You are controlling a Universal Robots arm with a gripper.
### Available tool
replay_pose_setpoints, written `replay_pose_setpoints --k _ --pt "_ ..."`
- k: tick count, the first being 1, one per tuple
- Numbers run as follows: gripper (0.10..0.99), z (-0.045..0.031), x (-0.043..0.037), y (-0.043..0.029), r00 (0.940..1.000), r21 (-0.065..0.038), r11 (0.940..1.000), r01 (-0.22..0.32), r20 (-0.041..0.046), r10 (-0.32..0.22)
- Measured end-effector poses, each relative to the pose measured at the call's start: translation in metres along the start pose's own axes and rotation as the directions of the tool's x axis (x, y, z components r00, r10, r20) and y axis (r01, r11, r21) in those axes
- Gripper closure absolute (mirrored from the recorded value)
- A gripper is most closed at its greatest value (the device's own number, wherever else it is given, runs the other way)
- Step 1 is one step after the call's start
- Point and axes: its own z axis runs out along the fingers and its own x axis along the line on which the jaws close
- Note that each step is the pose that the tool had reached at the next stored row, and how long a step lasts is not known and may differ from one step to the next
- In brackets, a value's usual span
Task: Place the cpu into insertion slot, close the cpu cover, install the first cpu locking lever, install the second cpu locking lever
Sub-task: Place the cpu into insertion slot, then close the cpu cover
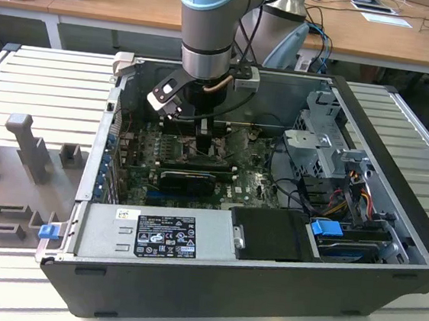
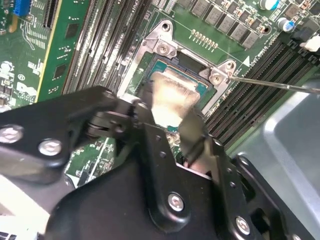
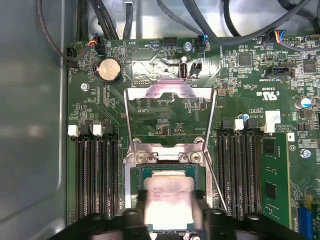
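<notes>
In both wrist views the cpu [image 3: 167, 200] [image 2: 167, 92], a pale square chip, sits between my gripper's black fingers [image 3: 140, 212] directly over the insertion slot [image 3: 194, 172] [image 2: 161, 65]. My gripper [image 3: 170, 216] [image 2: 170, 117] [image 1: 205, 140] is open around the chip's two opposite edges. Whether the chip rests in the slot or hovers just above it I cannot tell. The cpu cover [image 3: 170, 90], a silver frame, is swung open and lies back beyond the slot. A thin locking lever [image 3: 216, 177] [image 2: 280, 86] stands unlatched beside the slot.
The green motherboard [image 1: 250, 183] lies in an open computer case [image 1: 262, 288]. Black memory slots [image 3: 97, 175] flank the socket on both sides. Cables [image 3: 240, 30] run along the board's far edge. A power supply [image 1: 164, 236] and drive cage [image 1: 328, 142] crowd the case.
</notes>
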Motion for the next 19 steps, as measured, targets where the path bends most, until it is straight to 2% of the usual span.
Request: replay_pose_setpoints --k 1,3,5,6,11,15,18,19 --pt "0.627 -0.0006 0.0000 0.0001 1.0000 0.000 1.0000 0.000 0.0003 0.000" --pt "0.745 -0.0017 0.0001 0.0002 1.0000 0.000 1.0000 0.000 0.0007 0.000" --pt "0.867 -0.0025 0.0001 0.0002 1.0000 0.000 1.0000 0.000 0.0012 0.000" --pt "0.980 -0.0036 0.0001 0.0003 1.0000 0.000 1.0000 0.000 0.0011 0.000" --pt "0.980 -0.0077 0.0002 0.0007 1.0000 0.000 1.0000 0.000 0.0012 0.000" --pt "0.980 -0.0142 0.0003 0.0012 1.0000 0.000 1.0000 -0.001 0.0013 0.001" --pt "0.980 -0.0148 0.0004 0.0018 1.0000 0.000 1.0000 -0.001 0.0010 0.001" --pt "0.980 -0.0146 0.0004 0.0047 1.0000 0.000 1.0000 -0.001 0.0014 0.001"
